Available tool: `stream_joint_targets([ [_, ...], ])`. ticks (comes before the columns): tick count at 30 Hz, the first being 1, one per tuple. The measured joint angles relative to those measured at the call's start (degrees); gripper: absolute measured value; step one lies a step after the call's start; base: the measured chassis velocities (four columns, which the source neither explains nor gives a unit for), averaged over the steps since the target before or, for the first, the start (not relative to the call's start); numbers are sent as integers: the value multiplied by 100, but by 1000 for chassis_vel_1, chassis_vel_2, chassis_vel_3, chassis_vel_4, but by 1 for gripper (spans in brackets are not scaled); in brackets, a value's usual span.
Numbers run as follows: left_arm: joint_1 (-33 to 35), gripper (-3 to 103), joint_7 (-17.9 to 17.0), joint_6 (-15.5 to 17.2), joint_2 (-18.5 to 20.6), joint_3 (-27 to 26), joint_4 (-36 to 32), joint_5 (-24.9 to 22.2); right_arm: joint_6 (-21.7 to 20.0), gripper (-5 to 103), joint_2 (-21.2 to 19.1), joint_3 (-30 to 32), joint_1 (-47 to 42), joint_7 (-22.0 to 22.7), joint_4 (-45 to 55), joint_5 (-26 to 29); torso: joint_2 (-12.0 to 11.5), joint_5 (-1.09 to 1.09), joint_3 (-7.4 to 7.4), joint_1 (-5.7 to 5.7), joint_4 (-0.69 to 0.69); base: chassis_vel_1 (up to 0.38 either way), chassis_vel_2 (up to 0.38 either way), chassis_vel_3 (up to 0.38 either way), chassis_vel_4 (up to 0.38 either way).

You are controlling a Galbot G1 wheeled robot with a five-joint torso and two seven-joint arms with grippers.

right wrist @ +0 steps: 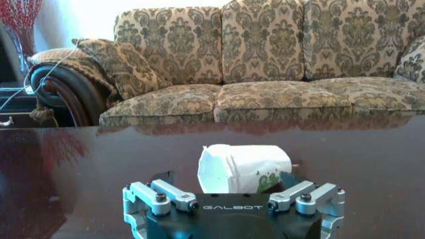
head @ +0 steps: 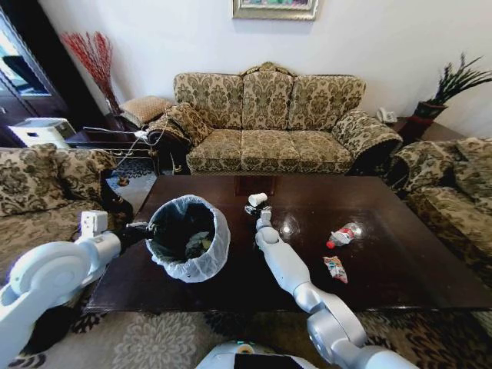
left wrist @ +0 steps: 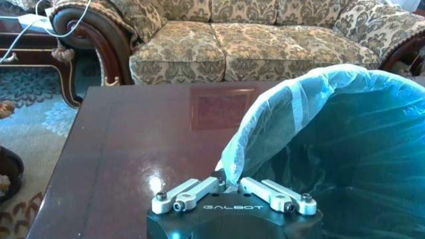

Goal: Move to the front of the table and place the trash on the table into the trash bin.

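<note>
Three trash items on worktop (head: pixel 400 254) | paper cup (right wrist: pixel 243 168) between my right hand's (right wrist: pixel 234 185) open fingers, beyond bin (head: pixel 188 237); bottle (head: pixel 343 235), wrapper (head: pixel 335 268) farther right | left hand (left wrist: pixel 230 188) pinches bin liner | next: I judge close on cup.

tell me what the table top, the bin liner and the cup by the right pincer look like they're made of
Table: looks like dark brown wood with a glossy varnish; the sofa and window light mirror in it.

Bin liner: thin translucent plastic film, wrinkled and folded over the rim where the left pincer grips it.

Cup: seemingly white paper, matte and slightly dented, lying on its side between the right pincer's open fingers.
</note>
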Motion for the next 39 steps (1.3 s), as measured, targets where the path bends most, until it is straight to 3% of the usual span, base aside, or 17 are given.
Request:
stream_joint_targets([
  [11, 21, 0, -2, -54, -78, 2, -39, 5, -63, 103, 0, -6, -2, 293, -61, -98, 0, 0, 1, 4, -1, -35, 36, 41, -37],
  [13, 22, 0, -2, -55, -91, -3, -50, 7, -63, 99, 0, -7, -19, 293, -54, -99, 0, 0, 1, 3, -1, 0, 0, 0, 0],
  [19, 51, 0, -2, -56, -171, -9, -121, 17, -86, 72, 0, 6, -79, 304, 6, -81, 1, 0, -1, -1, 0, 0, 0, 0, 0],
  [22, 61, 0, -2, -56, -185, -17, -141, 20, -98, 66, 0, 12, -118, 338, 42, -81, 0, 0, 0, 0, 0, 0, 0, 0, 0],
  [29, 67, 0, -4, -56, -216, -28, -199, 27, -185, 34, -1, 25, -186, 351, 130, -42, 0, 0, 0, 1, 0, 0, 0, 0, 0],
  [31, 70, 0, -5, -56, -227, -29, -205, 28, -208, 34, -1, 26, -189, 351, 148, -33, 0, 0, 0, 1, 0, 0, 0, 0, 0],
  [37, 94, 0, -16, -54, -253, -55, -242, 31, -268, 6, -1, 37, -279, 377, 349, -13, 0, 0, 0, 1, 0, 0, 0, 0, 0],
  [39, 94, 0, -20, -53, -252, -60, -242, 31, -269, 2, -1, 37, -311, 374, 399, -29, 0, 0, 0, 1, -1, 0, 0, 0, 0],
])
